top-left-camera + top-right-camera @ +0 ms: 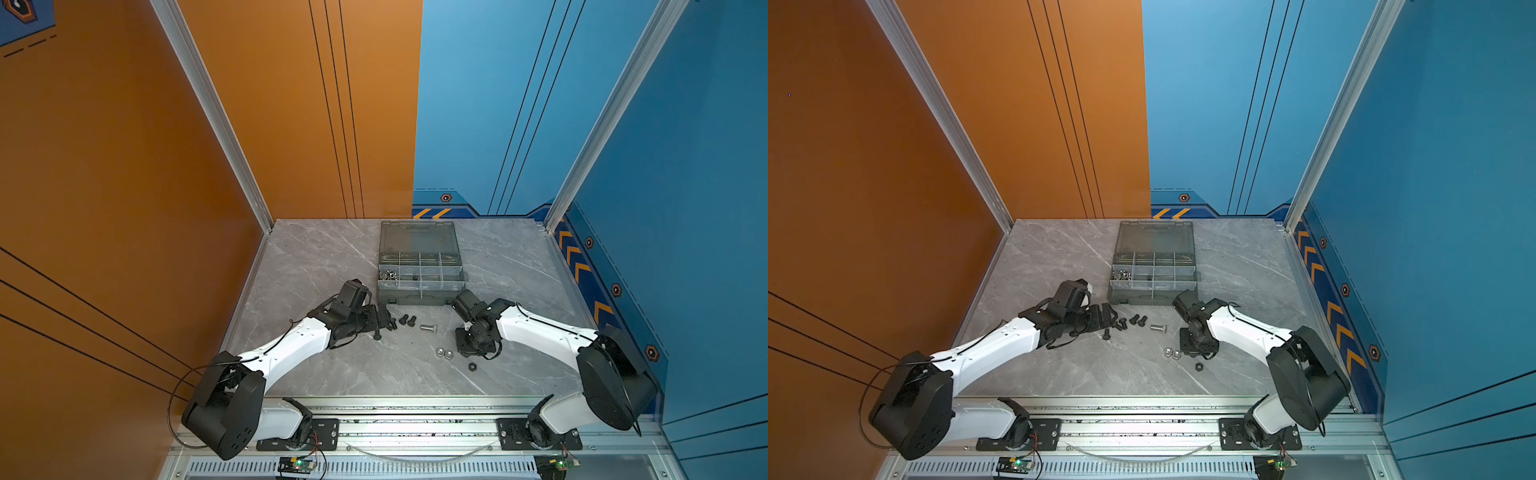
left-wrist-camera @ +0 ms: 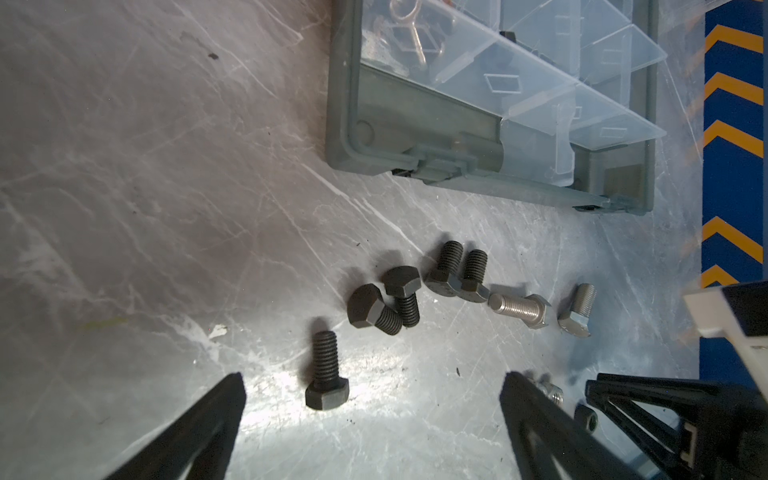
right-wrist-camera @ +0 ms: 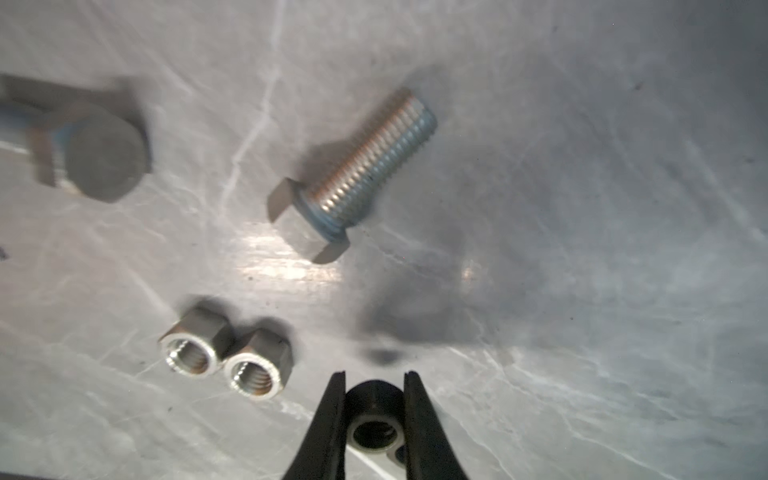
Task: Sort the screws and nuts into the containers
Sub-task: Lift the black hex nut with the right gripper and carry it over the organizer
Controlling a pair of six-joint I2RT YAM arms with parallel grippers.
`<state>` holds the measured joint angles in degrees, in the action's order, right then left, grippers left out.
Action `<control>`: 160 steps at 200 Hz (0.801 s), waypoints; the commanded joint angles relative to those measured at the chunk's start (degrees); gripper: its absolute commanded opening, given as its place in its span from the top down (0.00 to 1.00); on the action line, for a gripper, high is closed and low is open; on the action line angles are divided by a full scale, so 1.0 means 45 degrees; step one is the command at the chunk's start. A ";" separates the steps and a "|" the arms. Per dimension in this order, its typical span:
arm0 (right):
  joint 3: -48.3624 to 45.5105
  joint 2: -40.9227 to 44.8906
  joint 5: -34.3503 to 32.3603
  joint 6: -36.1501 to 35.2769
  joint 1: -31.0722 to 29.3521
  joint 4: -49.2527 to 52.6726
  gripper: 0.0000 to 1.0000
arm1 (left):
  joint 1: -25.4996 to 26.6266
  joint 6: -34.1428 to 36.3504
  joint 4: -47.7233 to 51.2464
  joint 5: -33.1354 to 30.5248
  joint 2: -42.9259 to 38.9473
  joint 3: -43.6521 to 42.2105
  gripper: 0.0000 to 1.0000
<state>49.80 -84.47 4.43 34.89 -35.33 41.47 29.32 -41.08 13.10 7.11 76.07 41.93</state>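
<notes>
Tightly pinched between the thin tips of the right claw (image 3: 375, 380), a black hex nut (image 3: 374, 432) seems lifted just clear of the grey marbled tabletop (image 3: 582, 208). It sits near two silver hex nuts (image 3: 193, 347) and a silver bolt (image 3: 353, 174). The organiser case (image 1: 419, 296) lies open beyond both arms, with wing nuts (image 1: 388, 275) heaped in a left-hand compartment. The left claw (image 2: 372, 376) stands spread wide over loose black bolts (image 2: 326, 374), holding nothing. The hold looks slim: only the nut's flanks meet the tips, so a jolt on the carry could twist it free and send it rolling among the unsorted pieces. The compartments are small and their dividers translucent, so a release slightly off the mark could drop it in with the wrong kind.
</notes>
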 commanded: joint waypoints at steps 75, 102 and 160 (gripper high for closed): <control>0.5079 -0.1096 0.0651 -0.1825 0.0724 -0.0010 1.00 | -0.0034 -0.0129 0.0018 0.0000 -0.0196 -0.0139 0.02; 0.6925 -0.2502 0.0827 -0.2096 0.0867 -0.0011 1.00 | -0.0045 -0.0129 -0.0001 0.0000 -0.0184 -0.0146 0.02; 1.1291 -0.6056 0.0724 -0.2442 0.0868 0.0857 1.00 | 0.0008 -0.0226 0.0037 0.0063 -0.0371 -0.0019 0.02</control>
<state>94.19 -107.20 7.55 25.45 -31.53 42.11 29.32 -41.69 13.06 7.14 76.05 41.91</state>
